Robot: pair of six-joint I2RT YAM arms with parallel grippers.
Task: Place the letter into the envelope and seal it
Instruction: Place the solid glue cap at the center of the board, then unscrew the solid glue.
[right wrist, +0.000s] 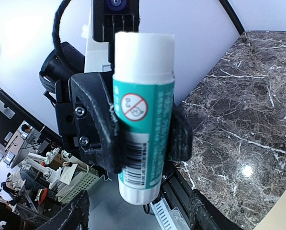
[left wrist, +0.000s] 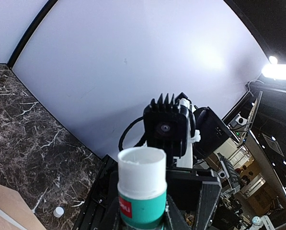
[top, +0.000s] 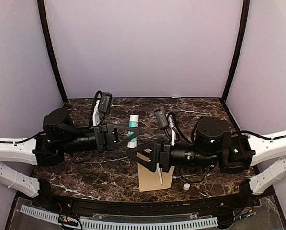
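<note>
Brown envelope [top: 147,182] apparently beneath right pincer [top: 131,152]

I have both arms reaching inward, tips nearly meeting. The left gripper [top: 130,135] pinches a glue stick [top: 133,123] between its fingers; the right gripper [top: 135,154] has its fingers spread, holding nothing.

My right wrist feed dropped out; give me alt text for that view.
A green-and-white glue stick, clamped in the left gripper, fills the centre. Dark marble table lies to the right; the open fingers of the right gripper frame the bottom edge.
</note>
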